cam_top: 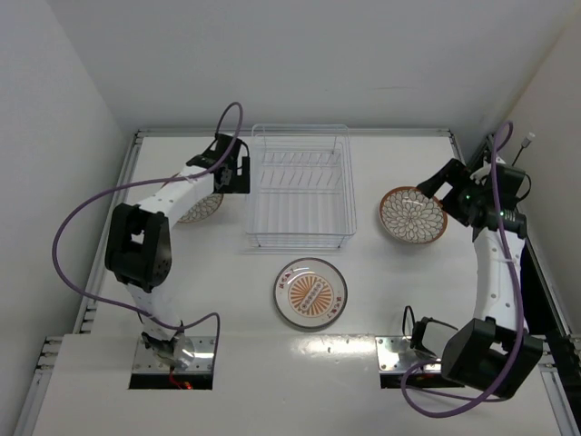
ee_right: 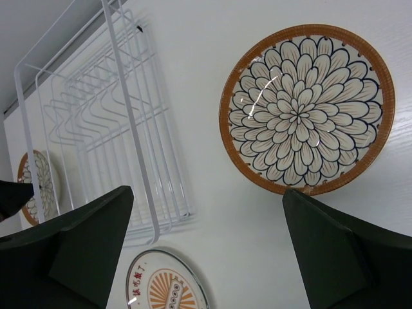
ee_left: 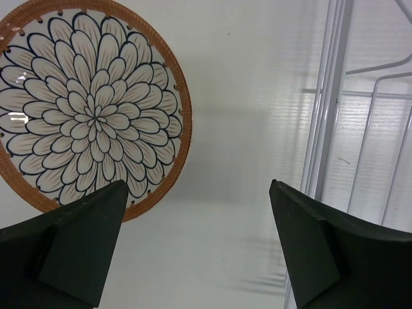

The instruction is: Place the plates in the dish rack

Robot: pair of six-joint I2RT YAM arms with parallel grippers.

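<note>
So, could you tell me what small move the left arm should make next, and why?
Probably lower the open left gripper onto the rim of the round brown-rimmed petal-patterned ceramic plate; it lies flat, ungripped, beside the clear wire dish rack.

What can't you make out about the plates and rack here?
Top view: the left plate is mostly hidden under the left arm.
Right wrist view: the orange-centred plate is cut by the bottom edge; its lettering is too small to read.
Left wrist view: a gripper finger covers the left plate's lower rim; the dish rack runs off the right edge.
</note>
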